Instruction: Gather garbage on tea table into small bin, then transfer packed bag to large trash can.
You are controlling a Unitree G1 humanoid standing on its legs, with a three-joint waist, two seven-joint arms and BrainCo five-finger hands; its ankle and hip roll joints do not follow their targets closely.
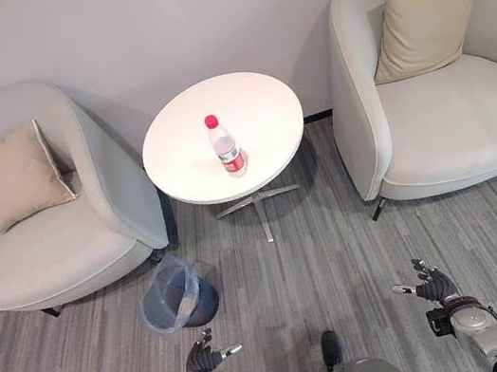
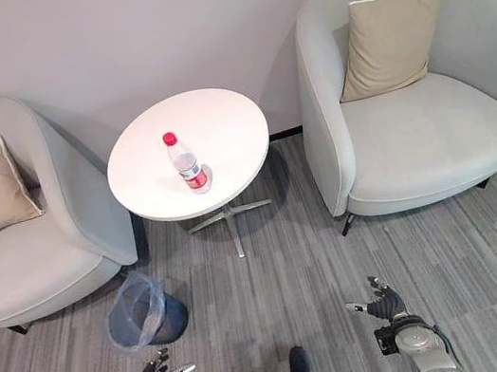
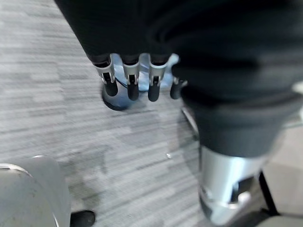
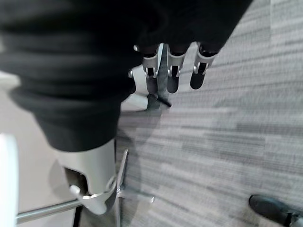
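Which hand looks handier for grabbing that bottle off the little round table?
Probably the left. The bottle stands on the round table, nearer the left hand than the right hand. The small bin also sits on that side. Both hands are open.

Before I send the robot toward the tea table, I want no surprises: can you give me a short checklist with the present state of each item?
1. Garbage located: ok. One bottle with a red cap on the round white table.
2. Small bin reachable: ok. It sits on the carpet by the left armchair, upright, bag-lined.
3. Left hand free: ok, fingers relaxed, holding nothing.
4. Right hand free: ok, likewise open and empty.
5. Path to the table: ok, bare carpet between hands and table.
6. Large trash can located: cannot tell.
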